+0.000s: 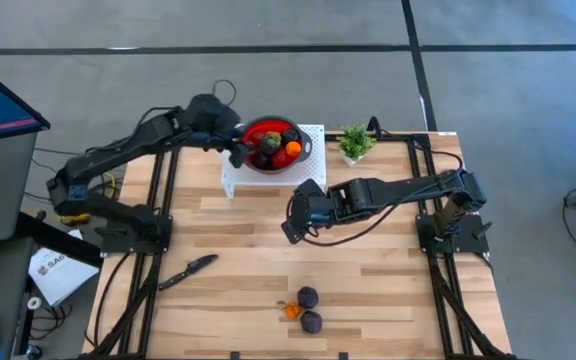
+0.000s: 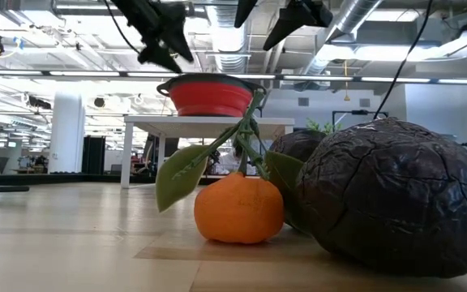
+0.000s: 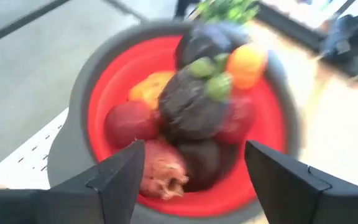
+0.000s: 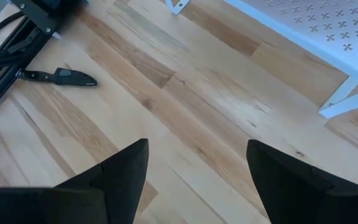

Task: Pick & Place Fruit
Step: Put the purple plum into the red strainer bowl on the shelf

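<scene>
The left gripper [image 1: 236,152] hangs over the left rim of the red bowl [image 1: 251,132] in the upper middle of the high view, fingers spread with nothing between them, a pose that fits a piece just let go into the pile. The bowl sits on a white perforated stand [image 1: 314,135], probably so it is raised as the drop spot. The fruit in the bowl [image 3: 191,112] is heaped; from the left wrist view I count roughly eight pieces, dark, red, orange and green, though blur makes that uncertain. Three pieces wait at lower centre: two dark purple fruit [image 1: 309,309] and one small orange fruit [image 1: 292,311]. The right gripper [image 1: 290,228] hovers mid-table above bare wood, fingers apart and empty, likely headed for those three. One black knife [image 1: 190,270] lies lower left; one potted plant [image 1: 355,143] stands right of the stand
</scene>
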`<move>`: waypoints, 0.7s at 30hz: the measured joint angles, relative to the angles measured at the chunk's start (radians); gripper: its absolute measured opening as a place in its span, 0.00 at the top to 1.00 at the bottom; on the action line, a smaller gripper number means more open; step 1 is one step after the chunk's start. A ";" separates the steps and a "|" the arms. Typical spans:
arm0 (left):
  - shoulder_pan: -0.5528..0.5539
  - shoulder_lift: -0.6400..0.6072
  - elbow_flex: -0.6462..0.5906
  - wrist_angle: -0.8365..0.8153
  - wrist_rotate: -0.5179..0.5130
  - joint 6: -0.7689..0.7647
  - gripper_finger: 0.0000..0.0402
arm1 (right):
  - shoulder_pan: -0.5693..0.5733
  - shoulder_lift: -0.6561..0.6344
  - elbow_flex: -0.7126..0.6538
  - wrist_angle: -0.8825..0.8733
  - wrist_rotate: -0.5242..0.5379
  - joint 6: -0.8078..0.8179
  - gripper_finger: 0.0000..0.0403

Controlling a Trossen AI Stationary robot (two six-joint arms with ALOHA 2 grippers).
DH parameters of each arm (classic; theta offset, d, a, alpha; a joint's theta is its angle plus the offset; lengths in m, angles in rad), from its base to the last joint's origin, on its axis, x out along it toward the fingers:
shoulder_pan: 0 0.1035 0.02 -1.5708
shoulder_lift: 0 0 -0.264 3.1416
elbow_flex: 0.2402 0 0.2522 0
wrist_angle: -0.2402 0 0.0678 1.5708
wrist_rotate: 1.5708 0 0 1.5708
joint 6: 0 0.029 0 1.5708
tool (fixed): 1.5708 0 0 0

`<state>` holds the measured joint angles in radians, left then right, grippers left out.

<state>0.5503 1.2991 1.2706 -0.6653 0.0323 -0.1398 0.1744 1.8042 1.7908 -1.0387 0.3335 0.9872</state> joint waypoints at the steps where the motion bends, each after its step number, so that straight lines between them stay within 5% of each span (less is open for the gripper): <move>1: -0.002 -0.023 0.000 0.001 0.018 0.000 0.33 | -0.002 0.000 0.000 0.002 0.000 -0.002 0.34; 6: -0.024 -0.160 0.000 0.000 0.082 -0.007 0.33 | -0.025 0.000 0.000 0.079 -0.039 -0.141 0.34; 14: -0.102 -0.358 -0.024 0.000 0.089 -0.011 0.37 | 0.012 0.000 -0.062 0.118 -0.330 -0.430 0.34; 21: -0.168 -0.520 -0.154 -0.001 0.090 -0.118 0.40 | 0.120 0.002 -0.268 0.178 -0.549 -0.310 0.34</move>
<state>0.3825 0.7787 1.1165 -0.6663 0.1219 -0.2576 0.2947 1.8057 1.5227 -0.8602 -0.2160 0.6775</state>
